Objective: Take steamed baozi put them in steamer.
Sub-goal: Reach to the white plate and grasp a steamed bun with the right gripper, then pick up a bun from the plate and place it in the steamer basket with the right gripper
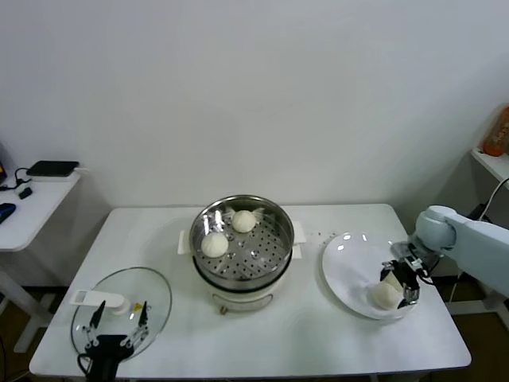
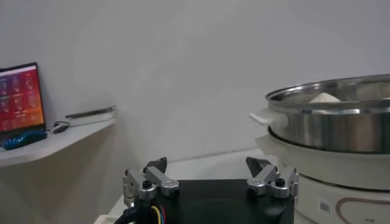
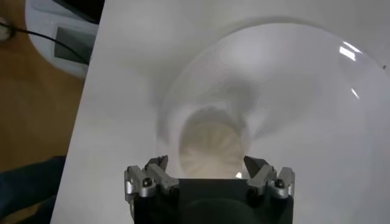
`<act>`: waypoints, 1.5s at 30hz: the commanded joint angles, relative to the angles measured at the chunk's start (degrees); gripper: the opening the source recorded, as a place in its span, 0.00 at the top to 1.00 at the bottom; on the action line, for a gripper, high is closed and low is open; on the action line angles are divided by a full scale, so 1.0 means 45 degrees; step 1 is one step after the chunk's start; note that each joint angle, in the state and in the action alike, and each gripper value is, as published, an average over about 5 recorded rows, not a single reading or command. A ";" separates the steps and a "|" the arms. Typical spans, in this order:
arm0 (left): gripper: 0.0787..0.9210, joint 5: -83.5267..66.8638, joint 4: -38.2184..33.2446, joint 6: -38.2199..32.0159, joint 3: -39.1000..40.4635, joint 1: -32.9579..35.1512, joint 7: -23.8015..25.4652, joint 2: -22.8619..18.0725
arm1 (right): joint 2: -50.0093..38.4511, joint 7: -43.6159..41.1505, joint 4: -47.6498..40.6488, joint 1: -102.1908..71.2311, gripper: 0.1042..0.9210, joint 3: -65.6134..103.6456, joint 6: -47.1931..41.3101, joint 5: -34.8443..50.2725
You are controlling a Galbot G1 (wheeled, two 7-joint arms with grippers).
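Observation:
Two off-white baozi [image 1: 215,244] [image 1: 243,220] lie in the shiny steel steamer [image 1: 278,220] on its white cooker base at the table's middle. One more baozi [image 1: 386,296] lies on the white plate [image 1: 346,263] at the right. My right gripper [image 1: 402,285] hangs open just over this bun. In the right wrist view the bun [image 3: 213,146] sits between the spread fingers of the right gripper [image 3: 206,164], on the plate [image 3: 292,91]. My left gripper [image 1: 119,314] is open and empty at the front left. The left wrist view shows the left gripper [image 2: 207,167], the steamer [image 2: 341,128] and a bun top [image 2: 323,97].
A round glass lid [image 1: 155,290] with a white handle [image 1: 99,299] lies under my left gripper near the table's front left corner. A side table [image 1: 40,199] with dark devices stands at the left. A shelf with an orange item [image 1: 497,131] is at the right.

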 commanded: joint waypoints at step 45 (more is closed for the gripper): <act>0.12 0.0026 0.0228 -0.0003 0.0047 -0.0142 -0.0024 -0.0012 | 0.0198 -0.0141 0.0279 0.1033 0.23 0.0146 0.0191 0.0328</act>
